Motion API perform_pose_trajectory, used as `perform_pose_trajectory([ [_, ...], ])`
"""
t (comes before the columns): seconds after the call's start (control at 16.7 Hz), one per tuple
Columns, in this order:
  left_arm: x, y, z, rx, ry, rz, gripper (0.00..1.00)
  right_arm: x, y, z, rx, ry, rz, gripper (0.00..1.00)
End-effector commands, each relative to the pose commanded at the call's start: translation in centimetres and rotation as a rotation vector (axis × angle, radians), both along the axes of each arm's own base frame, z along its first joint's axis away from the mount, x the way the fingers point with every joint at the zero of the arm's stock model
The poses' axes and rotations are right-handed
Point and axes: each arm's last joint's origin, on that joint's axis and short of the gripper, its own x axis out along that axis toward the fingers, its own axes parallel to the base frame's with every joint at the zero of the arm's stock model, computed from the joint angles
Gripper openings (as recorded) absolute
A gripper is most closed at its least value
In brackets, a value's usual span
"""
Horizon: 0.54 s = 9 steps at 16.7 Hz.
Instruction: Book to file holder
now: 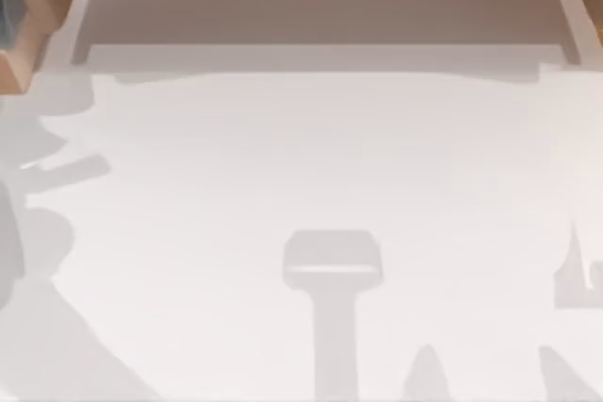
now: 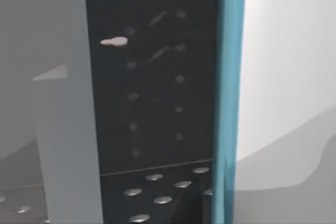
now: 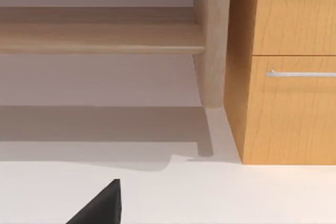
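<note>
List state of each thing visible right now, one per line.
book: teal, standing upright on edge against the file holder's perforated wall
file holder: dark, perforated, upright, seen close in the left wrist view
drawer: shut, handle flush
right gripper: one dark fingertip over the white table, holding nothing visible

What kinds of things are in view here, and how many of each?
Teal book: 1
Black perforated file holder: 1
Wooden cabinet: 1
Wooden shelf: 1
White table: 1
Total: 5
</note>
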Motion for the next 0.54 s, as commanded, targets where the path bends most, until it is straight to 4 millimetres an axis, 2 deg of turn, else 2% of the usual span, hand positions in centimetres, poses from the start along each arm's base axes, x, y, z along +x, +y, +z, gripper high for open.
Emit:
perform_pose_trajectory([
  [0.18, 0.0, 0.0, 0.0, 0.0, 0.0, 0.0, 0.98, 0.0, 0.0, 0.0, 0.0, 0.0, 0.0, 1.0],
  [0.54, 0.0, 0.0, 0.0, 0.0, 0.0, 0.0, 1.0, 0.0, 0.0, 0.0, 0.0, 0.0, 0.0, 1.0],
])
